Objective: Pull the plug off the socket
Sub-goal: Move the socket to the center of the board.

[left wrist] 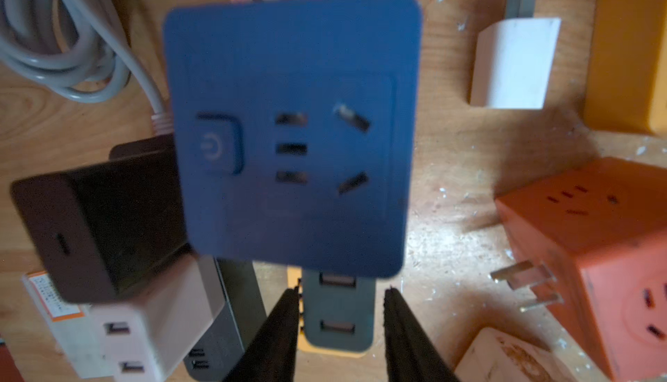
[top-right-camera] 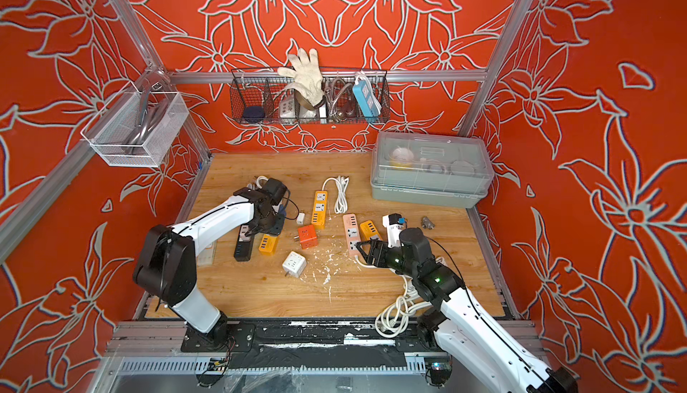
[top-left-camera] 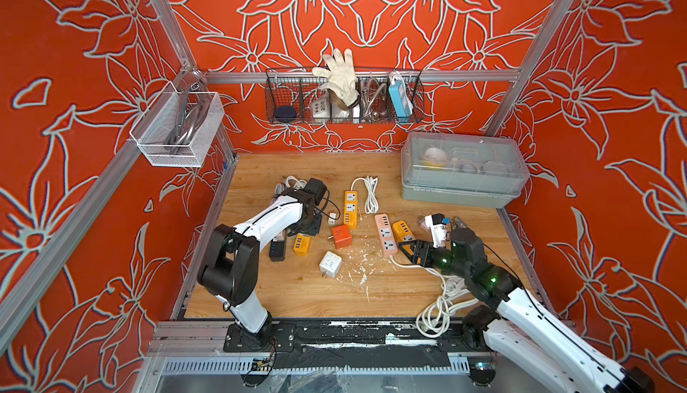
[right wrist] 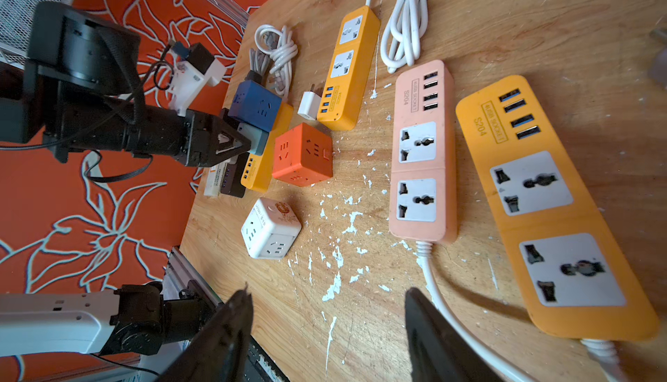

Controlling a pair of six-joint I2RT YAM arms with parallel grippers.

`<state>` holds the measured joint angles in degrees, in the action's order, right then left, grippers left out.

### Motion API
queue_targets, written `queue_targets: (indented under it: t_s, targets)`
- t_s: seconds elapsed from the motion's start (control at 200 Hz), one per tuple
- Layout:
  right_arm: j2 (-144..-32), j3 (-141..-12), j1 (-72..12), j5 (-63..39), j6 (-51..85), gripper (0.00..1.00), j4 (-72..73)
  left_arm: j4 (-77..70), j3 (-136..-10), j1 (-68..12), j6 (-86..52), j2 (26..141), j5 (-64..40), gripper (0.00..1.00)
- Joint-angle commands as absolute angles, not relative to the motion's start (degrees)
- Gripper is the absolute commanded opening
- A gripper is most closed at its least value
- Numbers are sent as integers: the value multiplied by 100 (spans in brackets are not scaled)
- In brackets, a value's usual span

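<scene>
Left side of the wooden table [top-left-camera: 297, 298]: your left gripper [left wrist: 341, 291] is down among a cluster of adapters. Its two black fingers [left wrist: 285, 326] stand narrow and are closing on the grey-blue USB adapter [left wrist: 337, 311], one finger on each flank, with two USB ports showing between them. That adapter sits hard against one face of the blue cube socket [left wrist: 292, 127], whose power button and pin slots face the left wrist camera. The cube is blurred in that view, so you cannot confirm whether the adapter's pins are seated in it or merely butted against it. In the right wrist view the pair shows directly above a small yellow power strip [right wrist: 265, 161], with the orange cube socket [right wrist: 303, 154] just beside them and a white charger [right wrist: 309, 105] near the cube. A black adapter [left wrist: 97, 228] and a coil of grey cable [left wrist: 72, 55] lie on the cube's other side.

Your right gripper [right wrist: 328, 291] is on the right side of the table. Its jaws stand wide apart and grasp nothing; bare wood shows between them. It hangs well above the table, just beside the cord end of the pink power strip [right wrist: 420, 152], whose white cord [right wrist: 433, 279] runs past one finger. It is well apart from the blue cube socket.
</scene>
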<state>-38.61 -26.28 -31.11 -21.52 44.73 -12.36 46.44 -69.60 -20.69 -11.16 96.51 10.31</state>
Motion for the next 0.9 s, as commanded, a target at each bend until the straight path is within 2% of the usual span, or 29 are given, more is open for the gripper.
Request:
queue_targets:
  t_s: [0.0, 0.175, 0.36, 0.586, 0.896]
  targets:
    - [-3716, -2568, -3132, -2157, 4510, 70, -1373, 4677, -7124, -2074, -1193, 9827, 950, 41]
    - [-3645, -2548, -3130, -2136, 4510, 70, -1457, 4636, -7080, -2076, -1738, 9757, 698, 35]
    - [-3724, -2564, -3129, -2138, 4495, 70, -1380, 4541, -6960, -2282, -3552, 9573, -261, 24]
    - [-3867, -2602, -3129, -2139, 4483, 70, -1281, 5082, -7390, -3521, -5477, 10027, 271, 23]
    - [-3664, -2575, -3133, -2026, 4474, 70, -1445, 4794, -7952, -4113, -5890, 10652, -217, 25]
